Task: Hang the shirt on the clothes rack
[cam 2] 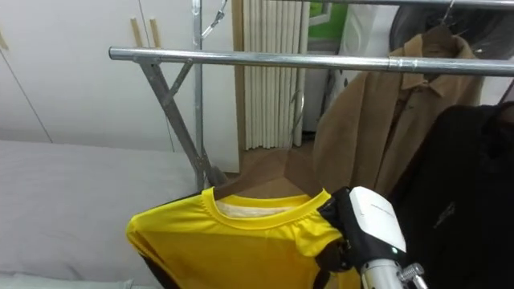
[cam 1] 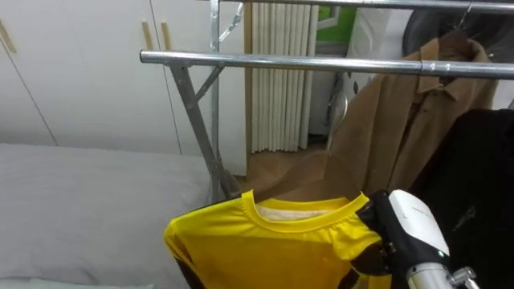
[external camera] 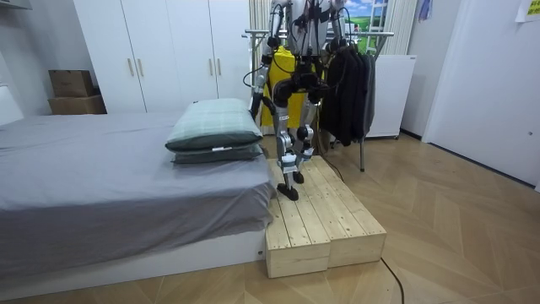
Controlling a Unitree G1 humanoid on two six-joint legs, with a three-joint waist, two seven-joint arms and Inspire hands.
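Your right hand point(cam 1: 409, 229) is low at the right of the eye views, white back turned up. Its dark fingers curl onto the shoulder of one yellow shirt point(cam 1: 273, 245), so it has hold of the cloth there. The shirt spreads from the hand out to its left, collar up. You cannot tell from here whether a hanger is inside it.

Above the hand a steel rail point(cam 1: 305, 62) runs across, and the shirt's collar is well below it, not touching. A second rail point(cam 1: 385, 5) lies higher and farther back.

Two garments hang up and beyond the hand. One is a brown coat point(cam 1: 401, 120) above it, and one is a black garment point(cam 1: 482, 185) just to its right. Far to the hand's left lies the bed point(cam 1: 80, 193).

In the room view you stand on a wooden platform point(external camera: 325, 215) at the foot of the bed, facing the rail, with the yellow shirt raised in front of you. Two pillows point(external camera: 215, 127) are stacked on the bed's corner, just beside the platform.
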